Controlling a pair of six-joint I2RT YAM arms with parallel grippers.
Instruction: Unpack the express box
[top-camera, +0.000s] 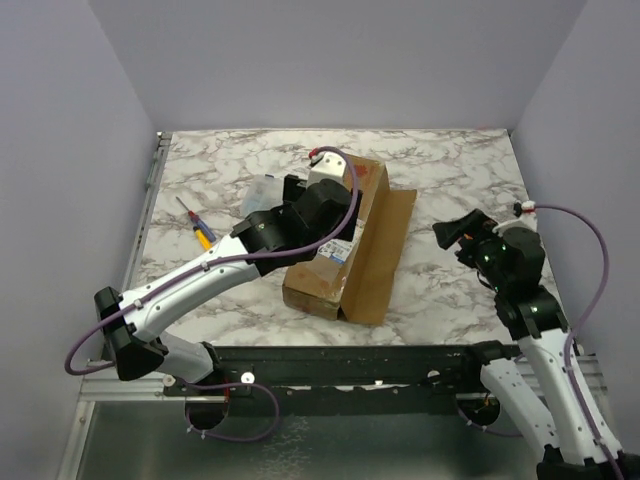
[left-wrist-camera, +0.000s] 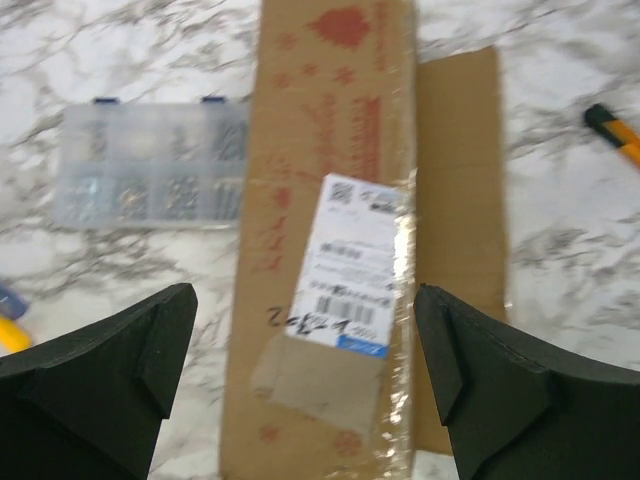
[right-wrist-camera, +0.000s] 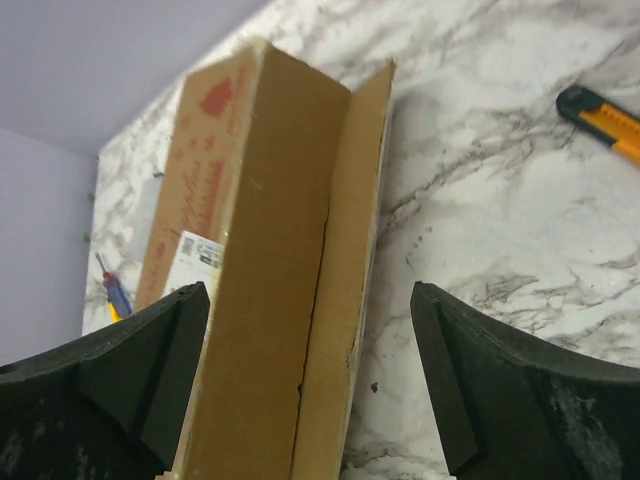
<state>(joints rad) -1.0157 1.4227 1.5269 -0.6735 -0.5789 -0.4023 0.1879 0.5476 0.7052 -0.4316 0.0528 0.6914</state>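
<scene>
Hovering above the box (left-wrist-camera: 320, 150), my left gripper (left-wrist-camera: 302, 295) stands wide and empty. My right gripper (right-wrist-camera: 308, 290), also wide and empty, faces the box's long side, where a flap (right-wrist-camera: 345, 250) folds out. On the box, a white label (left-wrist-camera: 350, 265) shows a barcode and blurred print, with unreadable red marks beyond it. A clear case (left-wrist-camera: 150, 165) lies beside the box.

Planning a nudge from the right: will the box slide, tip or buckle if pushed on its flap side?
The box lies lengthwise on the smooth marble table, so it would probably slide or pivot rather than tip. Its opened flap sticks out from the long side and would likely fold up first. The cardboard looks stiff, but the opened side may flex.
</scene>
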